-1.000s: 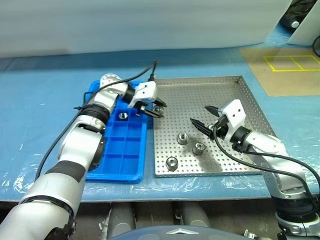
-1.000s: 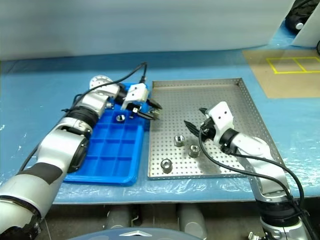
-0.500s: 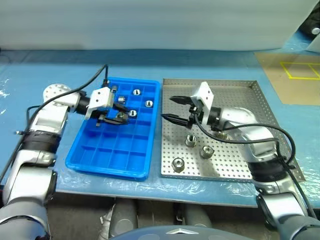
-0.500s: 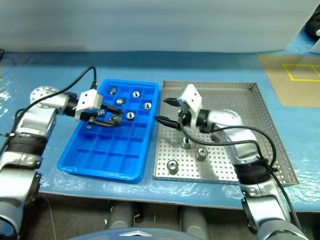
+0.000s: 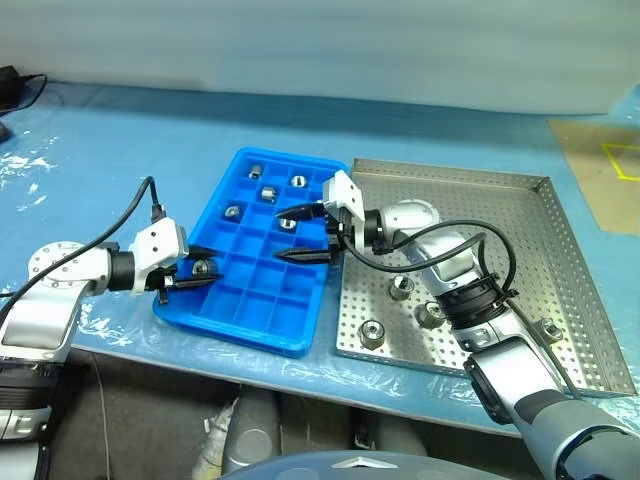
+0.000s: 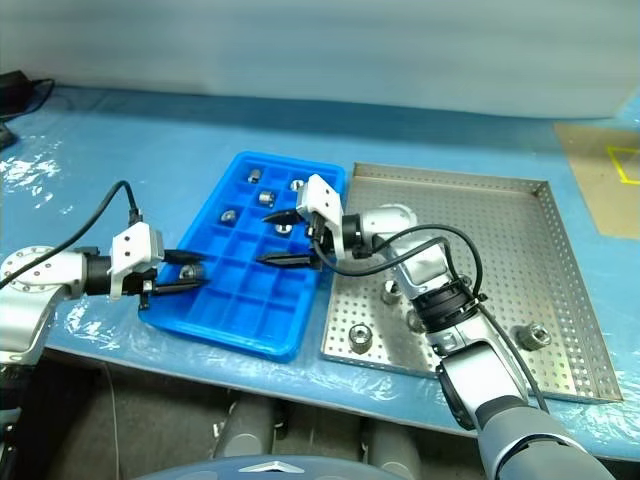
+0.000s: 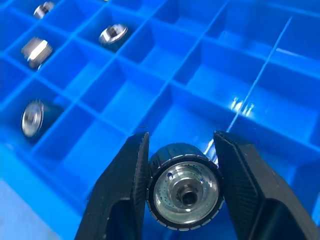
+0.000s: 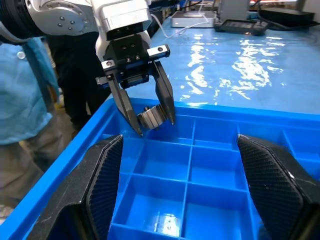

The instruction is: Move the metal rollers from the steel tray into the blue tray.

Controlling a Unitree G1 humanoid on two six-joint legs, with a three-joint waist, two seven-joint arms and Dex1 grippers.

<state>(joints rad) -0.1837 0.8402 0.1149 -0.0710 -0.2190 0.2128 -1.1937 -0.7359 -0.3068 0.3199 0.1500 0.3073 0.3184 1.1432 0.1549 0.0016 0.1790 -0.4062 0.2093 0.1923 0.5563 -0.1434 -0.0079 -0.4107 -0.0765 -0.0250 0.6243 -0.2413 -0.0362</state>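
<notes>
My left hand (image 5: 196, 274) is clamped on one small shiny silver metal roller (image 7: 184, 186), its two black fingers pressing the ribbed sides so the dark central hole faces out between them. I hold it just above the near-left compartments of the bright blue plastic tray with its grid of square cells (image 5: 258, 330), low enough that I judge a release would drop it into a cell rather than let it bounce out. Five more rollers already lie in separate cells toward the blue tray's far end (image 5: 268, 192).

My right hand (image 5: 305, 234) hangs over the blue tray's right rim with its fingers spread wide and nothing between them, pointing across toward my left hand.

Just to the right of the blue tray, touching it or nearly so, lies the large flat perforated steel tray (image 5: 560, 236), where four rollers remain, three of them grouped near its front-left corner (image 5: 371, 332). Both trays rest on the blue plastic-covered surface (image 5: 120, 160).
</notes>
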